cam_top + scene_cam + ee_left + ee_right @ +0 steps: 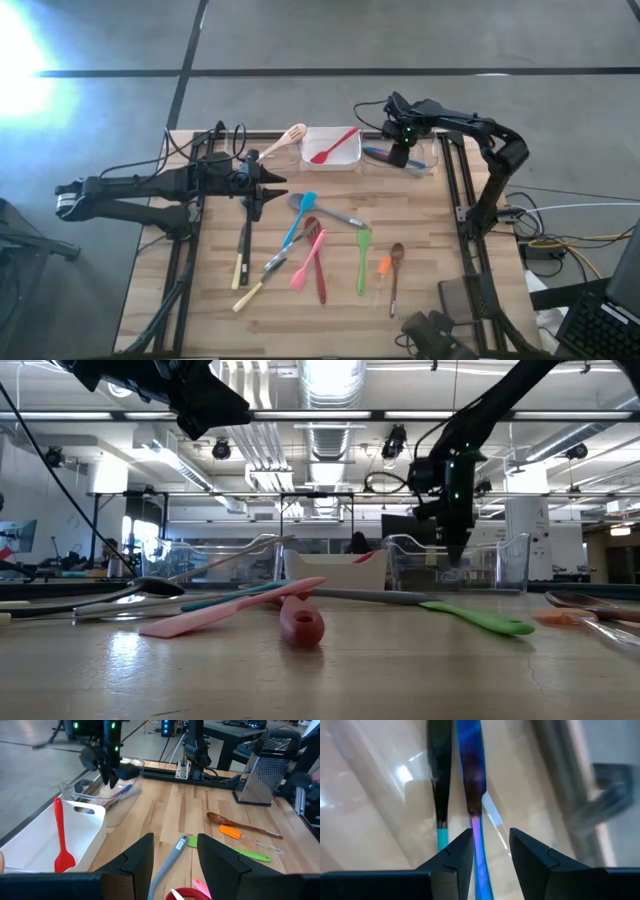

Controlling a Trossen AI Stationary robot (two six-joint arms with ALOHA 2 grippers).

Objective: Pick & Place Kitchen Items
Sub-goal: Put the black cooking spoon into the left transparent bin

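Two arms are in play here, and we only get a decent look at one set of fingers each. From above, the right gripper (402, 150) hangs over the clear plastic tray (432, 160) at the far right of the table, right beside the white tray (345, 160). Its wrist camera shows the fingers parted with a gap between them, a blue-purple utensil (472, 785) lying lengthwise in the tray below that gap, and a dark teal-tipped one (440, 780) next to it. We can't tell whether the fingers touch the blue one or just hover above; both ends of it run out of frame.

The left gripper (262, 190) sits near the table's left side, fingers apart with nothing between them; the grey-handled utensil (167, 865) lies on the wood below the gap.

A red spoon (333, 146) rests in the white tray, and a wooden spatula (283, 141) pokes out just left of it. The rest are scattered mid-table: teal spatula (298, 222), pink spatula (309, 259), green spatula (362, 258), brown spoon (395, 272), an orange-headed one (383, 268) with a clear handle that's hard to make out, and two pale-handled knives (242, 268), one partly under the left arm.
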